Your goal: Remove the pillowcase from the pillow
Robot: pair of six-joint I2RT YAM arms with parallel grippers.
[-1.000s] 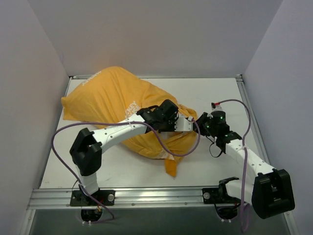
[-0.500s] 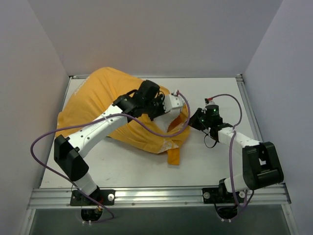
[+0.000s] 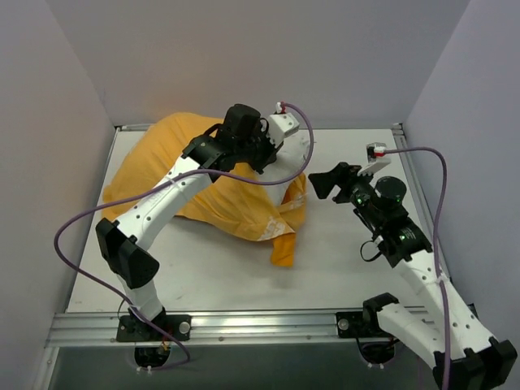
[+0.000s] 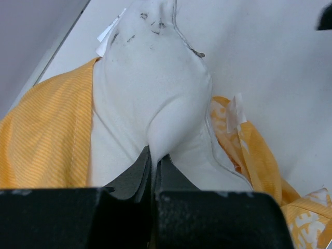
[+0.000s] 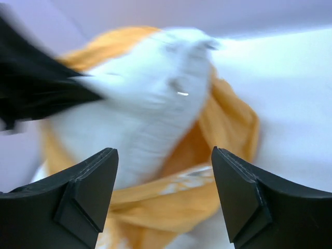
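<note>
The orange-yellow pillowcase (image 3: 162, 175) lies bunched across the left half of the table. The white pillow (image 3: 292, 161) sticks out of its open right end. My left gripper (image 3: 272, 158) is shut on a pinch of the pillow's white cloth. In the left wrist view the jaws (image 4: 153, 155) meet on a raised fold of the pillow (image 4: 150, 88), with the pillowcase (image 4: 46, 135) on either side. My right gripper (image 3: 325, 180) hangs open just right of the opening, holding nothing. In its wrist view, between the spread fingers of the right gripper (image 5: 163, 155), I see the pillow (image 5: 145, 104) and the pillowcase rim (image 5: 223, 119).
A loose orange flap (image 3: 284, 248) of the cover trails toward the near edge. The table (image 3: 341, 268) is walled by grey panels at the back and both sides. Purple cables loop off both arms.
My left gripper has dragged the pillow's corner up and toward the back wall, so more white shows. My right gripper has opened, let go and risen straight up.
</note>
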